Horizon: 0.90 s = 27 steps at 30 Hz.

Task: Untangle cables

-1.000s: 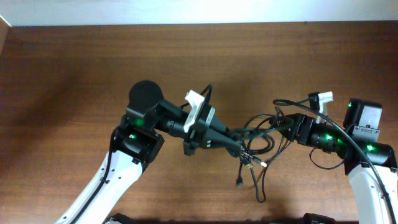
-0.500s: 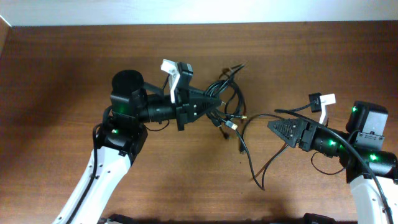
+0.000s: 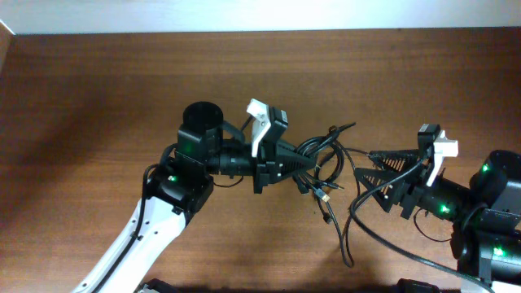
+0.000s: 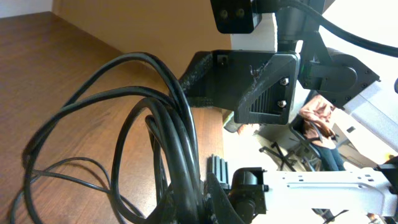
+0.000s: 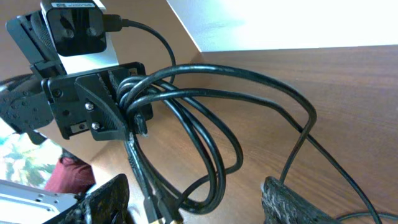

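Rightward and down the left gripper (image 3: 312,165) has carried the cables (image 3: 326,150), back toward the table's (image 3: 98,98) middle. Its jaws clamp tight on the looped bundle, loose ends hanging above the wood. The right gripper (image 3: 363,164) faces it nearby, fingers spread, holding nothing

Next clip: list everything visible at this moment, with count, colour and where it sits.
cables: several, exact count lost in the tangle, black, bunched mid-table between the grippers
plug: at least one, gold-tipped, at the tangle's lower edge
table: one, brown wood, under everything
wall: one, white, strip along the far edge
left arm: one, white and black, near left
right arm: one, black, near right
left gripper: one, black, shut on the cables
right gripper: one, black, open, facing the tangle
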Tool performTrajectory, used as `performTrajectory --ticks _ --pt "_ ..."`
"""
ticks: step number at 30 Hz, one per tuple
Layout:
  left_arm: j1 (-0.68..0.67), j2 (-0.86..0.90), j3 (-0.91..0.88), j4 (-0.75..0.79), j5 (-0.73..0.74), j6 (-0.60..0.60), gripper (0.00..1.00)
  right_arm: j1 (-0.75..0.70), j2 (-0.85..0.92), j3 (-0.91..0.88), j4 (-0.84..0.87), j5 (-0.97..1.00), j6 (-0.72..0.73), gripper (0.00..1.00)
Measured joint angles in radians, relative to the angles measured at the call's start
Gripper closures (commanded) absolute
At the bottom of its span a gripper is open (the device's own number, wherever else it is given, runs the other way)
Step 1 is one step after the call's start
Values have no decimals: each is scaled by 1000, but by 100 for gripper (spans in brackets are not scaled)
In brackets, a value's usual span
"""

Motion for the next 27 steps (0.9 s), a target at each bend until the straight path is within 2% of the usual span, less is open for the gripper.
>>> performTrajectory --ticks 10,13,14,17,19,21,22,24,26,27 --pt "-129 0 0 163 1 6 100 0 0 0 0 1 -32 34" --pt "-152 0 0 177 -3 6 100 0 0 0 0 0 -33 45" --pt "-156 0 0 177 -7 6 100 0 0 0 1 -3 -38 54" --pt "-165 0 0 191 -22 6 100 0 0 0 0 -6 -35 70" --pt "-183 0 0 216 -33 6 98 0 0 0 0 -8 -40 85" --pt "-200 0 0 232 -40 6 90 0 0 0 2 -10 -46 96" --pt "-205 0 0 234 -43 6 85 0 0 0 0 -11 -45 96" --pt "-209 0 0 232 -52 6 55 0 0 0 0 -10 -51 96" --pt "-209 -1 0 233 -50 9 39 0 0 0 0 -2 -51 96" --pt "-210 -2 0 233 -48 7 26 0 0 0 -2 7 -51 96"
